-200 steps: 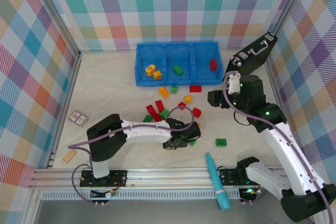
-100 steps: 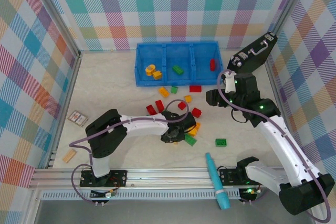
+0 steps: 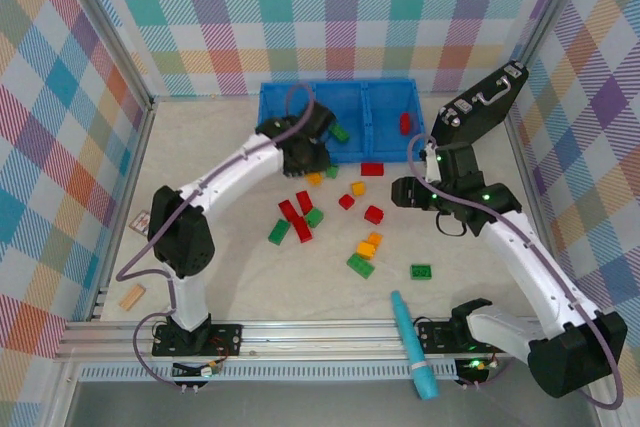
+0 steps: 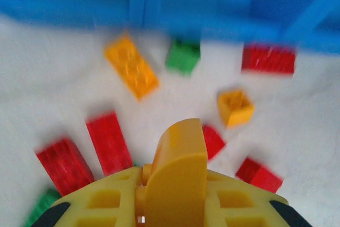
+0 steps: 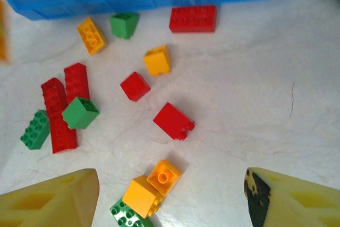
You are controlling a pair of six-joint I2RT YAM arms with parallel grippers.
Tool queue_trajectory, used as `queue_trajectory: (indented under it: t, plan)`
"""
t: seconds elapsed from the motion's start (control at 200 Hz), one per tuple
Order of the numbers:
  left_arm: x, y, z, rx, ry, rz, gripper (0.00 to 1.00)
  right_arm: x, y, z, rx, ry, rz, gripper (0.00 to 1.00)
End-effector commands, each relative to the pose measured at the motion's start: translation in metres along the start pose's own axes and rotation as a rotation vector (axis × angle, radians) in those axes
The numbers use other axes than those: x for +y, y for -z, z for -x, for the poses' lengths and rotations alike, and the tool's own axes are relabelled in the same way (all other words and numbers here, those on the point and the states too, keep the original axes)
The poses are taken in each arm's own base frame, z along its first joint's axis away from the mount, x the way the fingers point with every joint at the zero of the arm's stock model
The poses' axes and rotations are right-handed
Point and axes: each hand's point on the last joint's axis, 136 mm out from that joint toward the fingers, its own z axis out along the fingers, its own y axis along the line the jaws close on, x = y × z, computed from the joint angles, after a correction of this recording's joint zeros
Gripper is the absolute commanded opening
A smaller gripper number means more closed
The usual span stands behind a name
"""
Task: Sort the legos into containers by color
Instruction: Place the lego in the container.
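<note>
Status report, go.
Left gripper shut, by front wall of blue tray. Right gripper open, above loose legos on table. Few sorted.

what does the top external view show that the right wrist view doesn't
Top external: the black case, the teal tool, a tan block and bricks inside the blue tray. Right wrist: the right gripper close up, jaws open, and a thin dark mark on the table. Both: the tray's front wall, the long red brick beside it, loose bricks.
</note>
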Motion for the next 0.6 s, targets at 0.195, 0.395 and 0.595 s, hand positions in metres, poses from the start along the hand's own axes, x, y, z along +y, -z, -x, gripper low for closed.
queue_trajectory:
  t: [0.195,0.395,0.595]
  plan:
    - [0.06,-0.045,0.093,-0.045,-0.043,0.064,0.23,-0.002,-0.028,-0.01,0.07,-0.124,0.003,0.72]
    - [0.077,-0.081,0.129,-0.058,0.013,0.018,0.29,-0.01,-0.036,-0.009,0.077,-0.106,-0.06,0.72]
    - [0.082,-0.109,0.144,-0.052,0.033,-0.014,0.38,-0.015,-0.036,0.004,0.045,-0.087,-0.1,0.72]
